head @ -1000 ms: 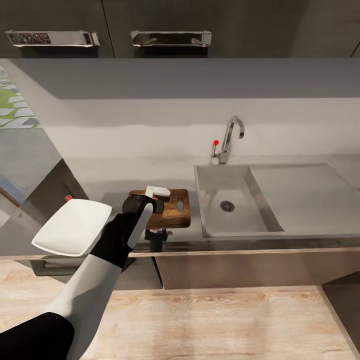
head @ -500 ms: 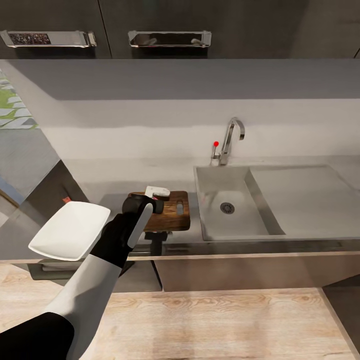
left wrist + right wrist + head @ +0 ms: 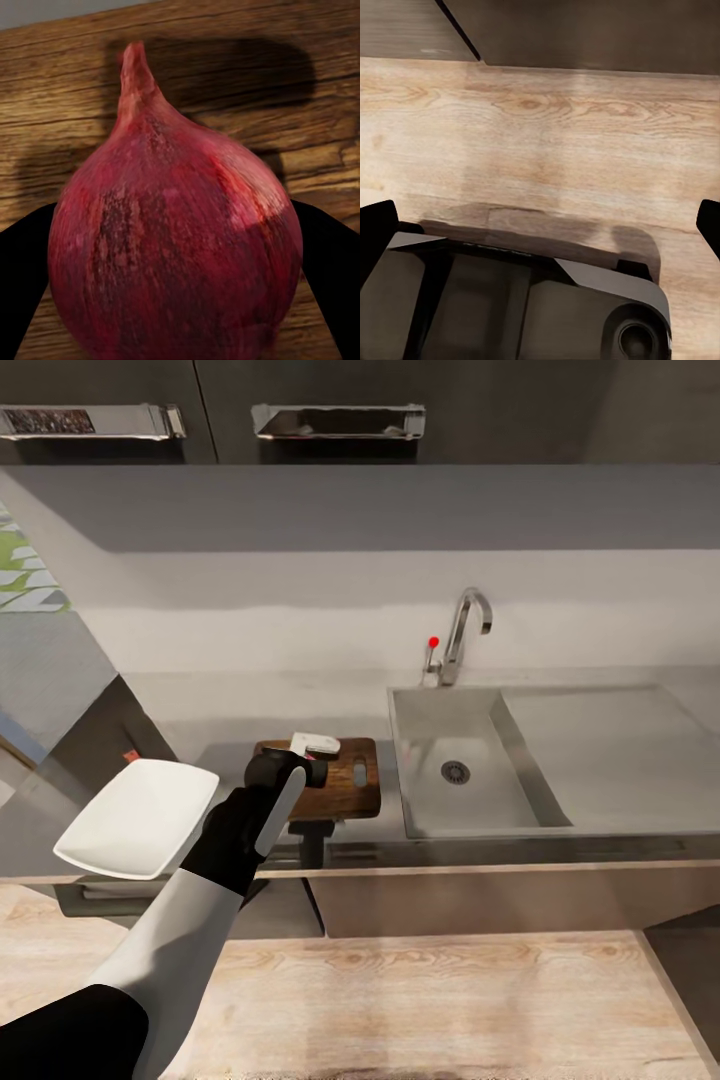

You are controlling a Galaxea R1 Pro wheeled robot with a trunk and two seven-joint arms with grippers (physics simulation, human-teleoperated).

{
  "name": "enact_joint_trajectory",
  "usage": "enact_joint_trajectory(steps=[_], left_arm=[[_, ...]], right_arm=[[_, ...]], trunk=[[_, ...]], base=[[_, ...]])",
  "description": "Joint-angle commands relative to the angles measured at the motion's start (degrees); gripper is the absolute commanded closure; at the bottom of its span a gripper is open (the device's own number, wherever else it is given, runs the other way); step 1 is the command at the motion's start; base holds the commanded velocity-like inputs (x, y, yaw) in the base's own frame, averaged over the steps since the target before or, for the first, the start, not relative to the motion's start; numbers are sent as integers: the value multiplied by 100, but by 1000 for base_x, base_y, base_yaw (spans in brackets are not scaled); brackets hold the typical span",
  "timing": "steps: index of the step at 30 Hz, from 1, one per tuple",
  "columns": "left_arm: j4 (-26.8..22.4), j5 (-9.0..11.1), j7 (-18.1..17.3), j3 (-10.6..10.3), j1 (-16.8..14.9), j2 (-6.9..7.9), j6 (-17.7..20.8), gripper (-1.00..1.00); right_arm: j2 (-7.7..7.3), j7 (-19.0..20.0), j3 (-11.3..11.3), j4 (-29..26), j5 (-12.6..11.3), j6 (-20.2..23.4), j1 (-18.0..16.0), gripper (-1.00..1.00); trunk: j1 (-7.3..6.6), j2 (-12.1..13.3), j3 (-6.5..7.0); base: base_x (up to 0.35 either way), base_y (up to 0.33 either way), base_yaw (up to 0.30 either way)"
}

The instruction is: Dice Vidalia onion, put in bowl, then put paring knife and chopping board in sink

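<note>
1. The left gripper [image 3: 180, 247] has its jaws clenched on the onion [image 3: 176, 240], one dark finger at each flank of the red bulb, stem pointing away from the wrist
2. In the left wrist view the onion hangs just over the chopping board [image 3: 315, 150], casting a shadow on the grain; whether it touches the wood I cannot tell
3. From the head view the left arm [image 3: 190, 920] reaches over the board [image 3: 350, 785], which lies on the countertop [image 3: 200, 710] between the white bowl [image 3: 135, 820] and the sink [image 3: 450, 770]
4. The right gripper [image 3: 540, 225] points down at the pale wood floor [image 3: 547, 150], its jaws released and holding nothing
5. Judged step: delivering the onion to the board. Next it needs lowering until it rests, then letting go; being round, it may roll, and the paring knife must then be found
</note>
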Motion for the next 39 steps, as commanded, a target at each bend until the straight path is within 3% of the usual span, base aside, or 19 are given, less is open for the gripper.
enact_joint_trajectory(steps=[1, 21, 22, 39], left_arm=[[-4, 59, 56, -7, -5, 1, 16, 100], [-45, 56, 56, -5, -4, 1, 16, 100], [-49, 56, 56, -5, -3, 1, 16, -100], [-68, 56, 56, -5, -5, 2, 16, -100]], right_arm=[[3, 10, -14, -8, 59, -10, 2, -100], [3, 10, -14, -8, 59, -10, 2, -100], [3, 10, -14, -8, 59, -10, 2, -100], [3, 10, -14, -8, 59, -10, 2, -100]], trunk=[[3, -10, -18], [3, -10, -74], [3, -10, -74], [3, -10, -72]], base=[[0, 0, 0], [0, 0, 0], [0, 0, 0], [0, 0, 0]])
